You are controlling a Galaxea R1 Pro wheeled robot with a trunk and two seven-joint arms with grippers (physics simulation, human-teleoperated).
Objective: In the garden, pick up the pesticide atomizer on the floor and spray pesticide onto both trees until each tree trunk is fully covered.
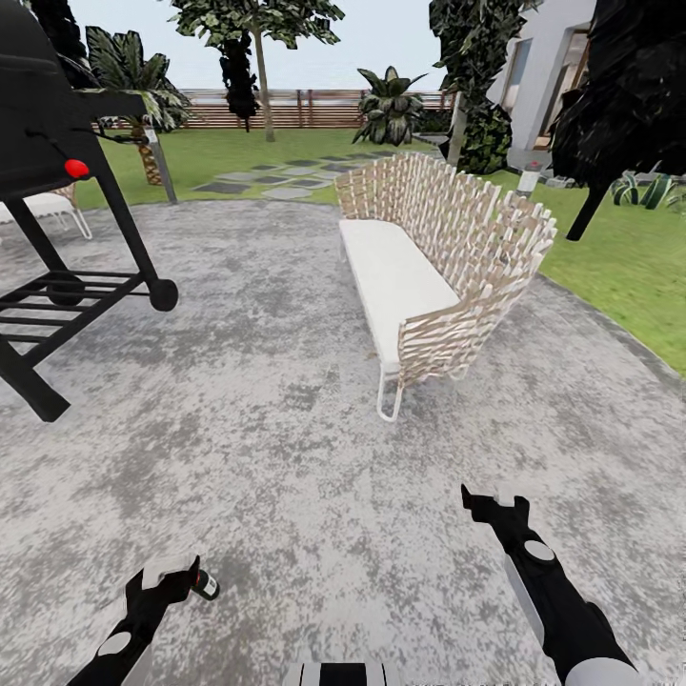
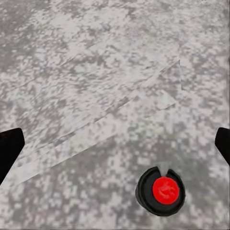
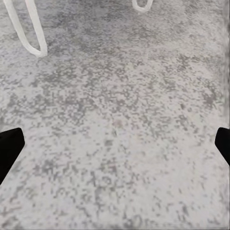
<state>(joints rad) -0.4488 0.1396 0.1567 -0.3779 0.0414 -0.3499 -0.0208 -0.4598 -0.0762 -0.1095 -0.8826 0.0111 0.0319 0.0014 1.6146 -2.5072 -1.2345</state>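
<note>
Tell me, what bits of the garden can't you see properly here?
- Pesticide atomizer: head view, partly hidden by the left pincer; left wrist view shows it from above, red top and black body round it.
- Barbecue: cut off by the head view's edge.
- Tree: crown cut off by the top edge.

Black arms, both of them, with pale grey round joint caps set into the links; left gripper (image 1: 176, 576) black with a white block on top, right gripper (image 1: 491, 499) black too, white patch near the tips; black fingertips (image 2: 9, 148) wedge-shaped in the wrist views; black-and-white trunk piece at bottom centre
</note>
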